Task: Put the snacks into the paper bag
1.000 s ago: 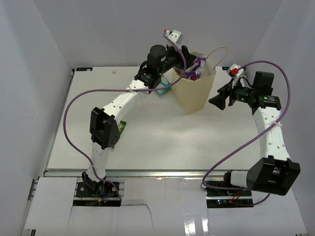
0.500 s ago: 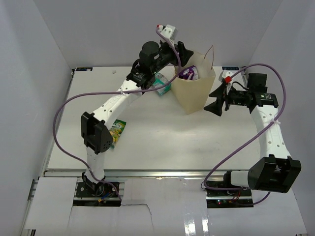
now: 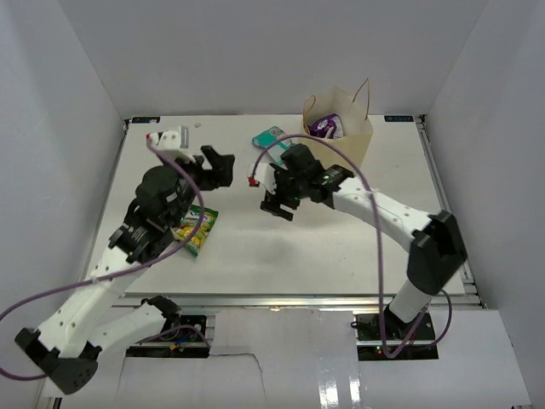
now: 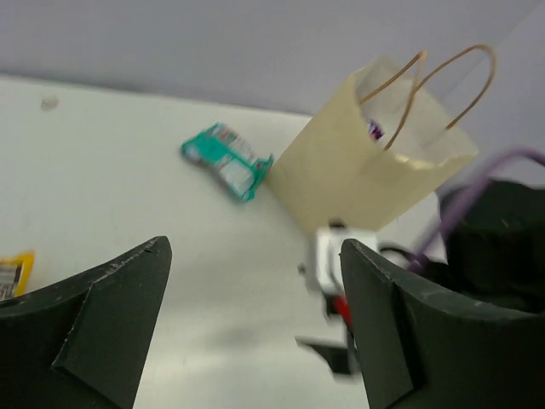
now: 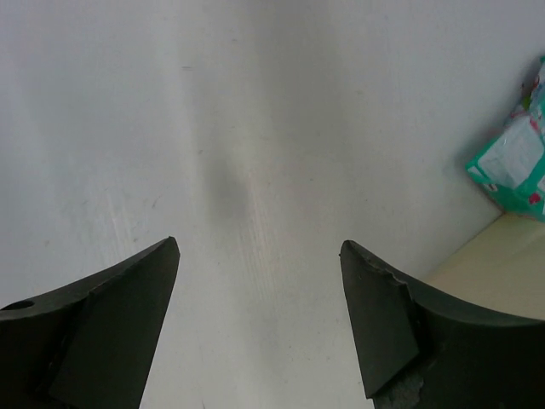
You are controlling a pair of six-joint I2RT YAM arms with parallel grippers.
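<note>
The tan paper bag (image 3: 351, 141) stands upright at the far middle-right of the table, with a purple-white snack packet (image 3: 325, 128) showing in its mouth. A teal-white packet (image 3: 268, 137) lies just left of the bag. A green-yellow packet (image 3: 196, 228) lies near the left arm. My left gripper (image 3: 220, 168) hovers open and empty over the table, left of the teal packet, which the left wrist view shows (image 4: 228, 160) beside the bag (image 4: 366, 179). My right gripper (image 3: 271, 194) hangs open and empty above bare table in front of the bag.
The right arm's wrist camera (image 4: 341, 273) sits close ahead of my left gripper (image 4: 254, 247). White walls enclose the table on three sides. The right wrist view catches the teal packet (image 5: 515, 166) and the bag's base (image 5: 498, 264) at its right edge.
My left gripper opened, left the purple-white packet in the bag and pulled back to the near left. The right arm swung from the bag's right side to the table's middle.
</note>
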